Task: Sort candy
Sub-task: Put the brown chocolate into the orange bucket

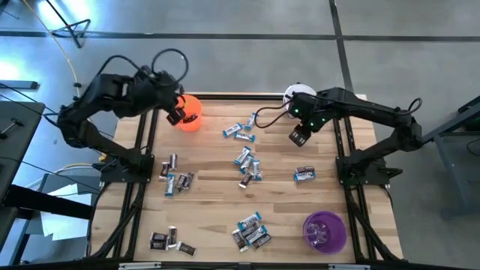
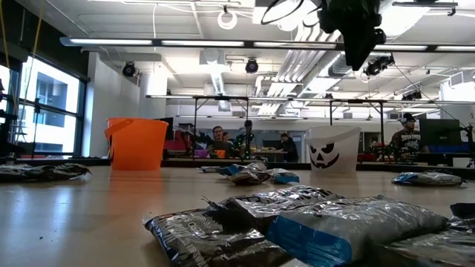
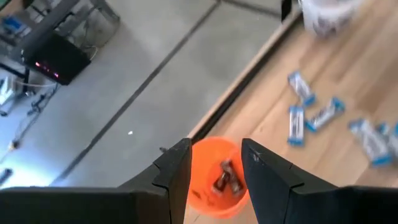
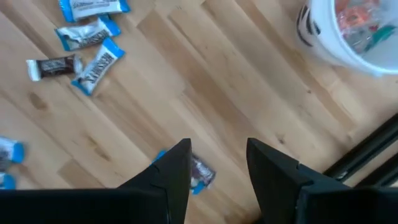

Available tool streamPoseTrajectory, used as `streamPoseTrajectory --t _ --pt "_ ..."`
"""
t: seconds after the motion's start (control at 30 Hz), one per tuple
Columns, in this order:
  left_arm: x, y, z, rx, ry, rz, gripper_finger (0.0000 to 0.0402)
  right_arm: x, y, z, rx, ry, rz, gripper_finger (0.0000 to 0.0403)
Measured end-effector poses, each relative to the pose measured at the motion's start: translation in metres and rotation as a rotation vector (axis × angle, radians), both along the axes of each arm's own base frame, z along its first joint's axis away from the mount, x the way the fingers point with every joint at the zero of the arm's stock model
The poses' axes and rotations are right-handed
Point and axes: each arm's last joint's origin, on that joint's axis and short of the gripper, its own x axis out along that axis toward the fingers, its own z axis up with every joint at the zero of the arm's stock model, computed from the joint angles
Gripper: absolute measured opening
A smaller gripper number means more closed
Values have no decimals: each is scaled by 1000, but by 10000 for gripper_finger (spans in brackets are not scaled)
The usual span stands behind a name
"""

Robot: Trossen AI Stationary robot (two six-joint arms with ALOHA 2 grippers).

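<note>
Your left gripper (image 1: 175, 114) hangs above the orange cup (image 1: 188, 112) at the far left of the table (image 1: 217, 225). Its fingers (image 3: 174, 171) stand apart with nothing between them. The left wrist view looks down into that cup, where a few dark brown pieces (image 3: 226, 177) lie at the bottom.

Your right gripper (image 1: 299, 136) hovers over bare wood just in front of the white cup (image 1: 297, 95) at the far right. Its fingers (image 4: 177, 168) are also spread and hold nothing. One dark brown piece and one blue-and-white piece (image 4: 198, 173) lie together on the wood below them. The white cup carries a black jack-o'-lantern face (image 2: 324, 156), and the right wrist view shows reddish and teal wrappers (image 4: 360, 25) inside it.

The rest of the candy (image 1: 247, 166) lies scattered on the table: three blue-and-white pieces (image 1: 238, 133) near the far edge, a cluster at the centre, a mixed group (image 1: 176, 178) on the left, dark pieces (image 1: 169, 241) at the near left, a heap (image 1: 251, 231) at the near centre and a dark brown piece against a blue-and-white one (image 1: 304, 174) on the right. The purple cup (image 1: 324, 231) stands at the near right corner.

Lettering shows on several wrappers, but you cannot read any brand or word from it. People (image 2: 249, 141) sit in the room beyond the table.
</note>
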Motion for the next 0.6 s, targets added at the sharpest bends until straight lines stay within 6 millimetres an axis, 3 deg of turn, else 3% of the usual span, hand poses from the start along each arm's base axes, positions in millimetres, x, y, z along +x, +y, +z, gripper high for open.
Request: streamPoseTrajectory --t 0.2,0.4,0.6 --pt "0 2 -21 -5 111 -21 129 -3 0 0 -7 25 43 149" --pt "-19 5 -28 -89 -19 125 129 -9 2 -1 8 84 64 149" --pt "-41 -2 -33 -246 -104 105 129 -11 3 -1 10 111 106 149"
